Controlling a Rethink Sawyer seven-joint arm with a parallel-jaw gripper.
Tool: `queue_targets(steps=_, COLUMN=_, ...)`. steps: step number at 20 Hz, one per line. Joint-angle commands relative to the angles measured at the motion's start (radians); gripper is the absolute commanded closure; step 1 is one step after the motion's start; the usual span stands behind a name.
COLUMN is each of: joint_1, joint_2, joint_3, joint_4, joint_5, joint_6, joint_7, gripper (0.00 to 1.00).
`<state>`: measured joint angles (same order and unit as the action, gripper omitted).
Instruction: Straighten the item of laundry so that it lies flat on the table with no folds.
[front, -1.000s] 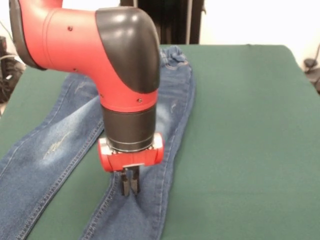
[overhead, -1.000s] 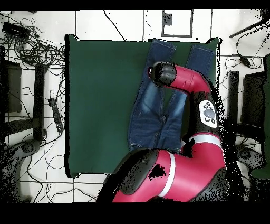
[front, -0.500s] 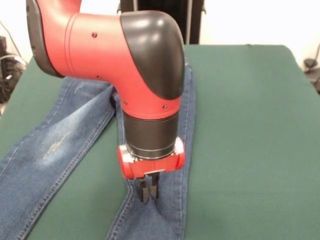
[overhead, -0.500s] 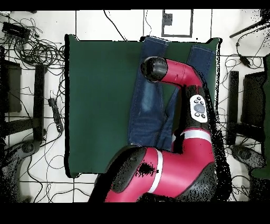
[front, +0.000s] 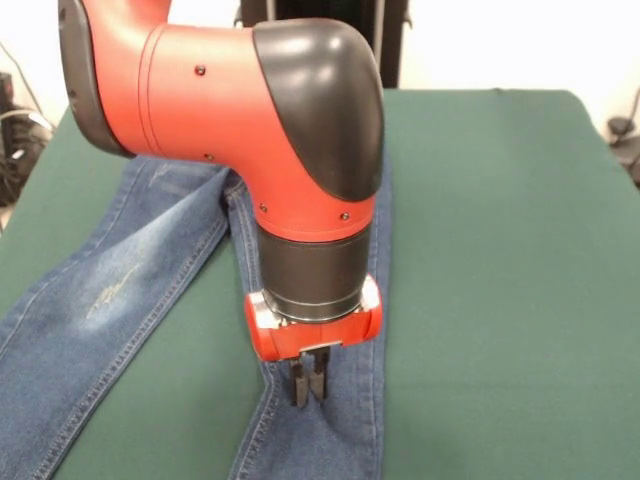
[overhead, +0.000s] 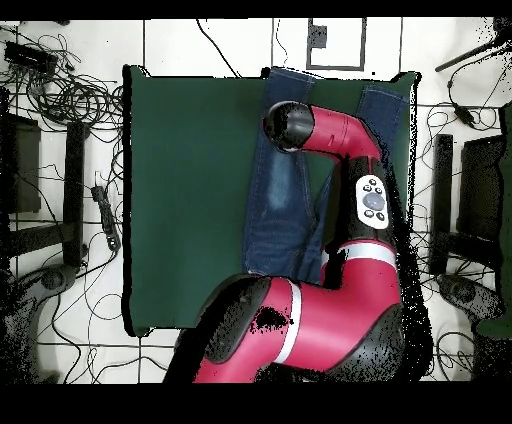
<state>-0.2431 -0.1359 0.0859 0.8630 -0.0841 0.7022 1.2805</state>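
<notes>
The pincer (front: 308, 388), clenched on the jeans (front: 110, 290) leg, has dragged it slightly nearer the camera.

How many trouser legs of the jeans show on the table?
2. In the front view one leg runs to the lower left of the jeans; the other lies under the shut gripper. The arm hides part of the jeans.

Red arm (front: 200, 90) with black elbow cap, black wrist collar, small dark screws, black claw (front: 308, 385)

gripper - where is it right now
In the front view the gripper sits low and centre, fingers together on the right-hand leg of the jeans.
</notes>
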Motion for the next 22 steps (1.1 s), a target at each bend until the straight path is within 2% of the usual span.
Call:
queue_targets(steps=1, joint_1=0.061, joint_2=-0.004, joint_3=0.063, joint_4=-0.051, joint_5=0.038, joint_6=0.112, joint_7=0.142, gripper=1.0)
queue_targets(steps=9, joint_1=0.064, joint_2=0.004, joint_3=0.087, joint_4=-0.086, joint_5=0.051, joint_6=0.15, joint_7=0.129, gripper=1.0)
queue_targets(steps=20, joint_1=0.025, joint_2=-0.003, joint_3=0.094, joint_4=-0.011, joint_5=0.045, joint_6=0.007, joint_7=0.148, gripper=1.0)
queue_targets(steps=22, joint_1=0.027, joint_2=-0.007, joint_3=0.08, joint_4=-0.005, joint_5=0.033, joint_6=0.011, joint_7=0.145, gripper=1.0)
